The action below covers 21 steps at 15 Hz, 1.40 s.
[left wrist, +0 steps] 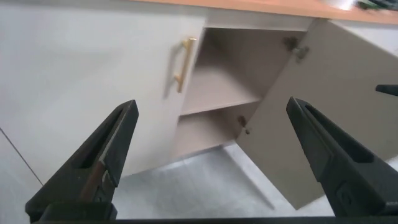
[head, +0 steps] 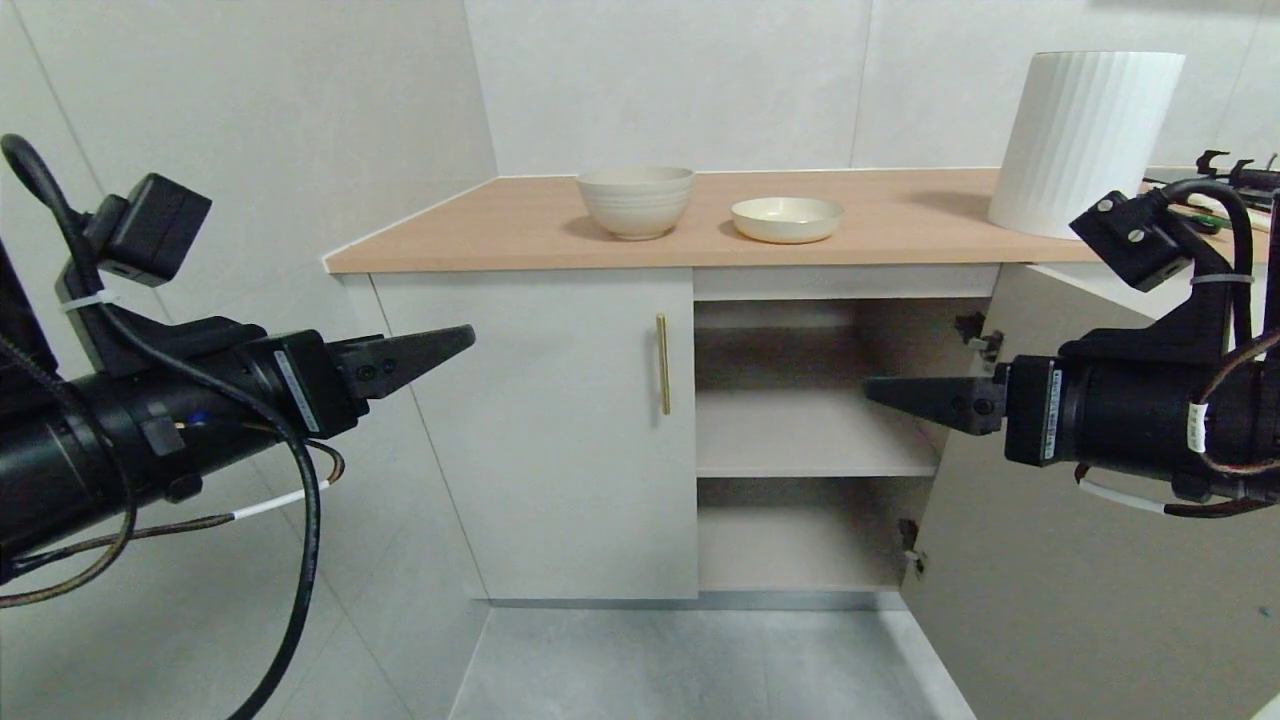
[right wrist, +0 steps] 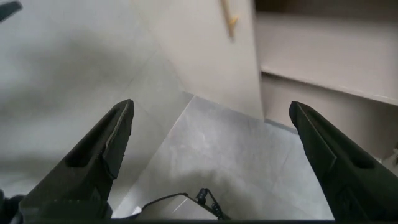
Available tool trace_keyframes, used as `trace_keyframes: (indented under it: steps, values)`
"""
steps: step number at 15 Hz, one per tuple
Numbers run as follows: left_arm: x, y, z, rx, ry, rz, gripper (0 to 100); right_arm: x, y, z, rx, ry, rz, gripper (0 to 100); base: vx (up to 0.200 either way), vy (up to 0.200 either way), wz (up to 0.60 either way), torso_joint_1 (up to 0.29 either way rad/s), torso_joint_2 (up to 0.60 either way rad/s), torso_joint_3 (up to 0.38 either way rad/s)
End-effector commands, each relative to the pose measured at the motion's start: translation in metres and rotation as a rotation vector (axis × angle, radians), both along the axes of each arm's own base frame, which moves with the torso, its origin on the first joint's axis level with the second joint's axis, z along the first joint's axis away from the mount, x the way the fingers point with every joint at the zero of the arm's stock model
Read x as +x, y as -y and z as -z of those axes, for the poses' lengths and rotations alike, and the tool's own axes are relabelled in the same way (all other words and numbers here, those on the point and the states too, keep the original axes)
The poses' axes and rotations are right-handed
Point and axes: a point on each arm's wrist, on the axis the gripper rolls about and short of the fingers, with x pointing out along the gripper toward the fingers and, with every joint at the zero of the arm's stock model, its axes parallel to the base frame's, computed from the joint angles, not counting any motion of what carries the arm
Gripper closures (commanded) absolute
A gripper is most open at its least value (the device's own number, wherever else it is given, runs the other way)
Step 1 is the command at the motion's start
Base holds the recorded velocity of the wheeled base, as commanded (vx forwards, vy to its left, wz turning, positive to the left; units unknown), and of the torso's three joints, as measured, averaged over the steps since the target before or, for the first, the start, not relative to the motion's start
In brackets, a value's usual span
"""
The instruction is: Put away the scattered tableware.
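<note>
The bowl (head: pixel 636 200) sits on the counter (head: pixel 480 232), towards its left end and nearer the front. The dish (head: pixel 787 218) sits just to the bowl's right, apart from it. Both are pale, glazed-looking and upright, and both look empty from where I stand.

I'd guess they're ceramic: stiff, with some weight, slick on the surface and likely to chip if knocked or dropped. The bowl is deep with a faintly ribbed wall, so pinching the rim, one finger inside and one outside, looks the surest hold. The dish is shallow with a low, sloping rim. That gives less to grip, and it could tip or slide out of a loose pinch.

Further right on the counter is a tall white ribbed tub (head: pixel 1085 140).

Below, the cabinet's right door (head: pixel 1050 560) is swung open, showing a shelf (head: pixel 800 435) with space above and below it. The left door (head: pixel 560 430) is shut, and its brass handle (head: pixel 662 363) is by the opening.

The left gripper (head: pixel 455 342) hangs out in front of the left door, below counter height, with its jaws spread wide and nothing in them. The right gripper (head: pixel 880 390) is level with the shelf at the opening's right side. Its jaws are also wide apart and hold nothing.
</note>
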Motion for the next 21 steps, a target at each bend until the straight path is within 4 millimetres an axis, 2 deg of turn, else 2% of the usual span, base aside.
trace_keyframes:
  steps: [1, 6, 11, 21]
  values:
    - [0.001, 0.0, 0.001, 0.001, -0.004, -0.001, 0, -0.001, 0.0, -0.001, 0.003, 0.003, -0.001, 0, 0.2, 0.0, 0.0, 0.002, 0.01, -0.002]
    - [0.003, -0.001, 0.0, -0.001, -0.002, -0.007, 0, -0.002, 0.0, 0.0, 0.002, -0.002, -0.009, 0, 0.2, 0.0, 0.0, 0.005, 0.0, -0.001]
    - [0.007, -0.003, 0.001, 0.001, -0.009, -0.023, 0, -0.012, 0.005, -0.006, 0.025, 0.016, -0.04, 0, 0.2, 0.0, 0.0, 0.0, 0.0, 0.002]
    - [0.0, -0.004, -0.003, -0.005, 0.012, -0.018, 0, -0.019, 0.009, -0.004, 0.024, 0.023, -0.056, 0, 0.0, 0.0, 0.0, 0.0, 0.0, 0.0]
